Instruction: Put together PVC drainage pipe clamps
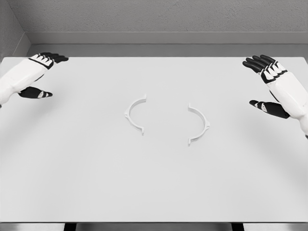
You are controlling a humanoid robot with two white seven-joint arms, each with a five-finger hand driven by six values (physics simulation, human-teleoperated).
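Two white half-ring clamp pieces lie flat near the middle of the white table. The left clamp half curves with its opening to the right. The right clamp half curves with its opening to the left, and a gap separates the two. My left hand hovers at the far left, fingers spread, holding nothing. My right hand hovers at the far right, also open and holding nothing. Both hands are well away from the clamp halves.
A grey wall runs behind the table's far edge. The table's front edge lies along the bottom of the view.
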